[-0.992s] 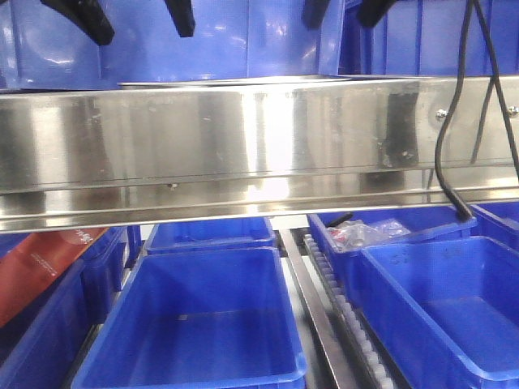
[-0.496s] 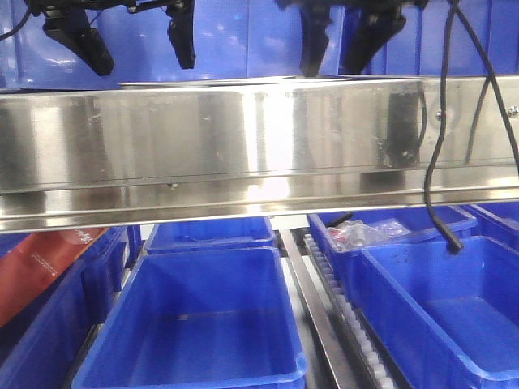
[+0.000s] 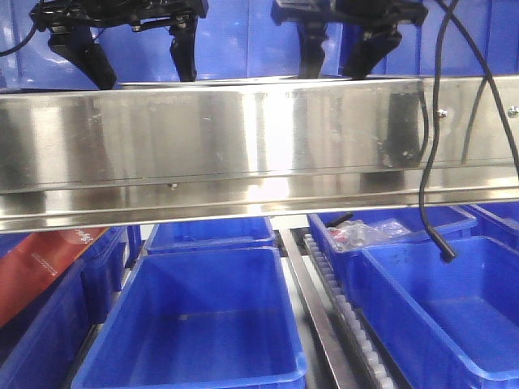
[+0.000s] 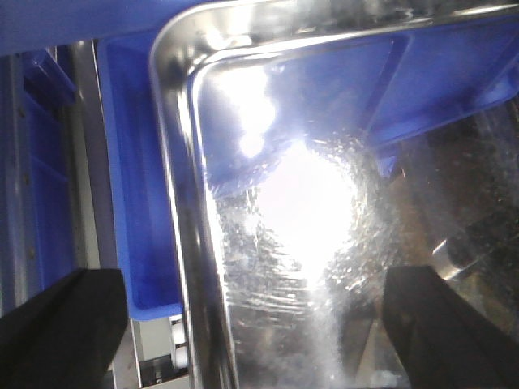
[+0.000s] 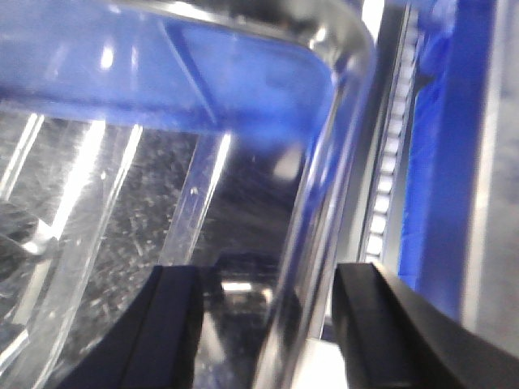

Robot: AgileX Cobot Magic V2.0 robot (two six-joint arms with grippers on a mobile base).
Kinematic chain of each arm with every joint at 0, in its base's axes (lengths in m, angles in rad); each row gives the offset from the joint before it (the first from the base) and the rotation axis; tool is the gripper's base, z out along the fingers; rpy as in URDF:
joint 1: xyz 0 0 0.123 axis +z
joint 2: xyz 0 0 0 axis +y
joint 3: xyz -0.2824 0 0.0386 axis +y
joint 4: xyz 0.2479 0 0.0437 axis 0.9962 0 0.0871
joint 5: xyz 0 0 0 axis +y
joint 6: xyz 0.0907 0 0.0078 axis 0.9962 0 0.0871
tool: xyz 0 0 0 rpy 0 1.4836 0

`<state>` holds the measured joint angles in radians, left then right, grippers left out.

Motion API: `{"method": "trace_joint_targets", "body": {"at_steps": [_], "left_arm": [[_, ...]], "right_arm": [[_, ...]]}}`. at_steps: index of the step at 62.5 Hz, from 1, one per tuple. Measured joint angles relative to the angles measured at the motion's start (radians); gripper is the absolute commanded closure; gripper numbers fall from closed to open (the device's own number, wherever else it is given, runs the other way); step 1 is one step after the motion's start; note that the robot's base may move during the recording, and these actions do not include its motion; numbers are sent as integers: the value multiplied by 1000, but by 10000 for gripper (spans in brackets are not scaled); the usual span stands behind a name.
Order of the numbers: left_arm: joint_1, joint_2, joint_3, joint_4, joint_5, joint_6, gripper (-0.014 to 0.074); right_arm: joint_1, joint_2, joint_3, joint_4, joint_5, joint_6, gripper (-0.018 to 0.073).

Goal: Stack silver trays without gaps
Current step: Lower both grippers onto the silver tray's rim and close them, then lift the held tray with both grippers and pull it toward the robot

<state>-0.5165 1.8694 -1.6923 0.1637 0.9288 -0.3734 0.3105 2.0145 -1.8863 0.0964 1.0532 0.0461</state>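
Note:
A silver tray shows in the front view only as a thin strip just above the steel beam. From the left wrist its shiny floor and its left rim with a rounded corner are visible. My left gripper is open, its black fingers wide apart on either side of that rim. From the right wrist I see the tray's right rim. My right gripper is open, one finger over the tray floor and the other outside the rim.
A wide polished steel beam crosses the front view and hides the table behind it. Blue bins sit below, with a roller rail between them. A black cable hangs at the right. A red pack lies at the lower left.
Both grippers have come down from the top edge until their fingertips reach the tray strip. The black cable's loose end has swung left and dropped lower.

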Motion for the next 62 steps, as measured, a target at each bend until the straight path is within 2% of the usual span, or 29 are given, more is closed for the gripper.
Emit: {"method": "trace_joint_targets", "body": {"at_steps": [30,62], "left_arm": [[29,0,0,0,-23,-23,59],[30,25,0,2,-33,-23,59]], "right_arm": [[0,18,-2,-8,-4,6,296],[0,24,-1,-19,-32,6,296]]}}
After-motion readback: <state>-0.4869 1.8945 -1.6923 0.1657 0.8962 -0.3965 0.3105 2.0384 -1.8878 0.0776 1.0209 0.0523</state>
